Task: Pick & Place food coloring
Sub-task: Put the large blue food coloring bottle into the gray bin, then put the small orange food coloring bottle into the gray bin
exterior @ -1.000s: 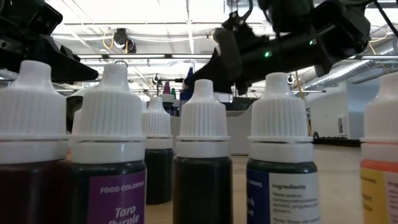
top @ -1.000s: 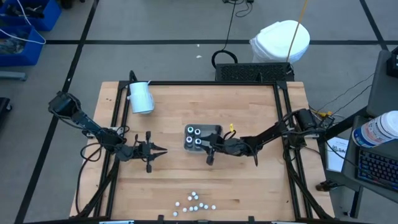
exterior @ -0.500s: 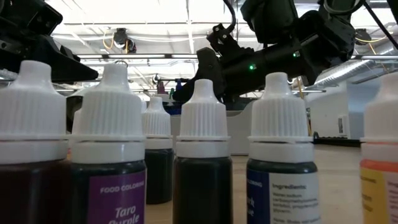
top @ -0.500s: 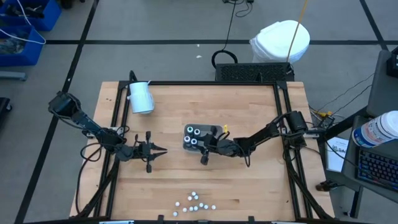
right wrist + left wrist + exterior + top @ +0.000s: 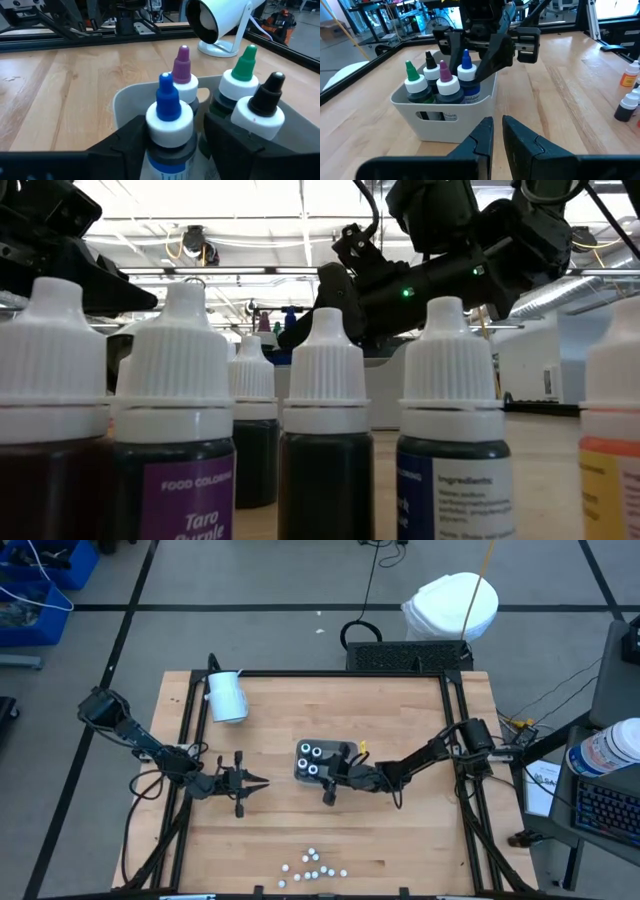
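Observation:
A pale grey tray (image 5: pixel 343 748) sits mid-table with four food coloring bottles upright in it, tipped green, black, purple and blue (image 5: pixel 466 75). My right gripper (image 5: pixel 329 780) reaches in from the table's right and is open. Its fingers (image 5: pixel 127 142) stand on either side of the blue-tipped bottle (image 5: pixel 169 112) in the tray's left half. My left gripper (image 5: pixel 262 781) waits left of the tray, pointing at it, with its fingers (image 5: pixel 520 137) nearly together and nothing between them. Several loose white-capped bottles (image 5: pixel 312 865) stand by the table's near edge. My right gripper stands open around the blue-tipped bottle's white collar (image 5: pixel 167 127), coming nearly level from the table's right. One finger lies close beside the collar, and I cannot tell whether it touches. A gap shows at the other finger. The bottle stands upright in the tray.
A large white cylinder (image 5: pixel 227 695) lies at the table's far left. The loose bottles (image 5: pixel 325 430) fill the foreground of the low view. Black frame rails (image 5: pixel 452 730) run along the table's sides. Bare wood lies between the tray and the loose bottles.
My right gripper has moved a little toward the table's left and down to the bottles in the tray's left half, then stopped there. In the low view its fingers have spread slightly.

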{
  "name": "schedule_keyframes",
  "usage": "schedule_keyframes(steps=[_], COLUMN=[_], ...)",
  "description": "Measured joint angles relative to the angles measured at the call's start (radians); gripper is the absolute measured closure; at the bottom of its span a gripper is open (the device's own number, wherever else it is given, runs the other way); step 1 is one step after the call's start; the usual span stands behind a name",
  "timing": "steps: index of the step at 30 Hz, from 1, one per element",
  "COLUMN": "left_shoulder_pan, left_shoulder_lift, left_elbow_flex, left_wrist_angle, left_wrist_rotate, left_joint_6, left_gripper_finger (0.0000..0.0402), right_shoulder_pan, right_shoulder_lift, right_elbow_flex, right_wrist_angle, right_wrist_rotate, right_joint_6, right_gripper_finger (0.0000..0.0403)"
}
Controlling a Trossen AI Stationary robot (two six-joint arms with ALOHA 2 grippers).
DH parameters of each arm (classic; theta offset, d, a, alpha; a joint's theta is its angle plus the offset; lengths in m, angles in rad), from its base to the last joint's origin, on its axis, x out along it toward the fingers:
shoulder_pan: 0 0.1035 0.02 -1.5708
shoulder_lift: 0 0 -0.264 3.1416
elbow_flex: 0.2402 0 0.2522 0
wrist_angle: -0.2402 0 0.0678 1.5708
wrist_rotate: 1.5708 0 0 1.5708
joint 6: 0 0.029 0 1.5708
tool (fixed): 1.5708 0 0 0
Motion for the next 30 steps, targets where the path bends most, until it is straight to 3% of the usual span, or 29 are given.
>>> schedule_keyframes(steps=[4,10,16,21,24,27,30], left_shoulder_pan=[0.000,0.000,0.000,0.000,0.000,0.000,0.000], left_shoulder_lift=[0.000,0.000,0.000,0.000,0.000,0.000,0.000], left_elbow_flex=[0.000,0.000,0.000,0.000,0.000,0.000,0.000], left_wrist_angle=[-0.001,-0.003,-0.003,-0.003,-0.004,-0.005,-0.004], left_wrist_rotate=[0.002,0.033,0.032,0.033,0.031,0.024,0.024], left_joint_6=[-0.007,-0.007,-0.023,-0.029,-0.029,-0.030,-0.037], left_gripper_finger=[0.0353,0.0353,0.0353,0.0353,0.0353,0.0353,0.0353], right_shoulder_pan=[0.011,0.044,0.063,0.103,0.119,0.096,0.071], right_shoulder_lift=[-0.039,-0.173,-0.358,-0.563,-0.666,-0.766,-0.837], right_elbow_flex=[-0.001,-0.001,-0.001,-0.026,-0.123,-0.269,-0.440], right_wrist_angle=[-0.050,-0.224,-0.395,-0.587,-0.582,-0.522,-0.313], right_wrist_rotate=[0.019,0.151,0.144,-0.110,-0.163,-0.264,-0.289], right_joint_6=[-0.025,-0.082,-0.147,-0.225,-0.225,-0.198,-0.120], right_gripper_finger=[0.0191,0.0170,0.0167,0.0242,0.0313,0.0379,0.0393])
